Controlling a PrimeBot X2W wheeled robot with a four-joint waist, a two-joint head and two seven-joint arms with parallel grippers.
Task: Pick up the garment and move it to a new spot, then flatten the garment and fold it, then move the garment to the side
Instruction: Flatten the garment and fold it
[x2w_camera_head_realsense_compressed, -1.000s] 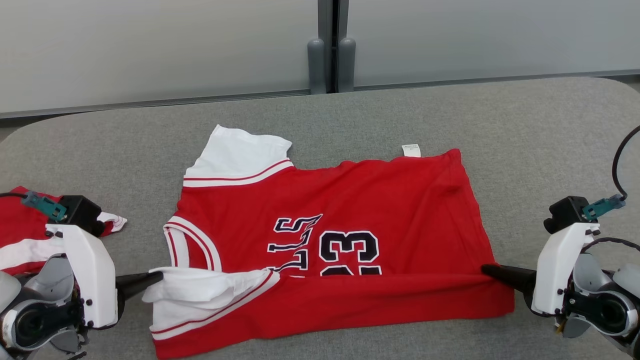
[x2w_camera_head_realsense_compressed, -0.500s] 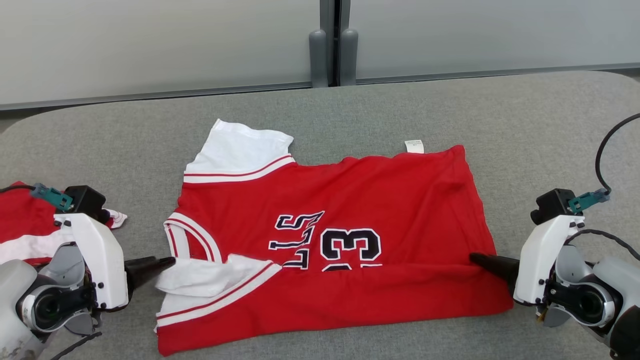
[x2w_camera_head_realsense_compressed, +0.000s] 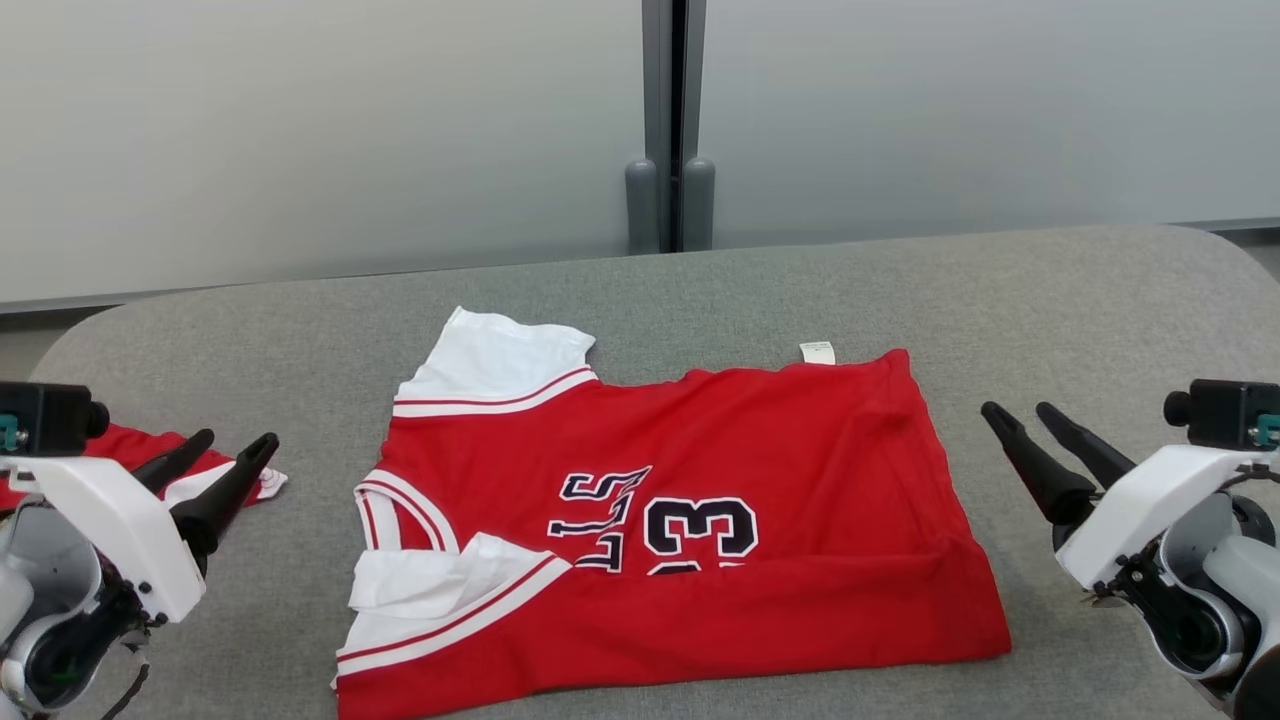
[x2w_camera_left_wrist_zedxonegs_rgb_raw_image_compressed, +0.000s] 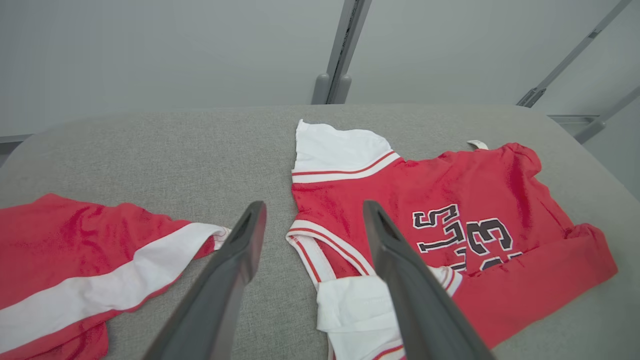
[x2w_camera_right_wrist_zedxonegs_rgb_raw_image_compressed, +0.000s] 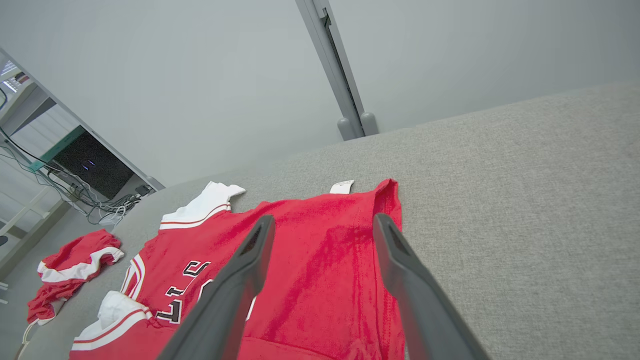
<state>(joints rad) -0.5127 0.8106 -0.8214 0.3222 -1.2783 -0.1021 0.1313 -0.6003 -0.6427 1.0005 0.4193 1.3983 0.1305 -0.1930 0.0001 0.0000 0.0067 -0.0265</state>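
Both sets of jaws stand wide and hold nothing. The left gripper (x2w_camera_head_realsense_compressed: 236, 437) hangs over the left end of the grey fabric-covered table (x2w_camera_head_realsense_compressed: 1050, 300), apart from the collar side of the red basketball jersey (x2w_camera_head_realsense_compressed: 800, 450). The right gripper (x2w_camera_head_realsense_compressed: 1017, 408) hangs just off the jersey's right hem edge without touching it.

The jersey lies flat in the middle of the table, collar to the left and hem to the right. Its near long edge is folded over in a red band (x2w_camera_head_realsense_compressed: 700, 620) that covers the lower part of the black-and-white number 23 (x2w_camera_head_realsense_compressed: 700, 525). One white sleeve (x2w_camera_head_realsense_compressed: 500, 360) lies spread at the far left; the other white sleeve (x2w_camera_head_realsense_compressed: 430, 585) rests on the fold. A small white label (x2w_camera_head_realsense_compressed: 817, 352) sticks out at the far edge. A second red-and-white garment (x2w_camera_left_wrist_zedxonegs_rgb_raw_image_compressed: 75, 260) lies crumpled at the table's left end, beside the left gripper.
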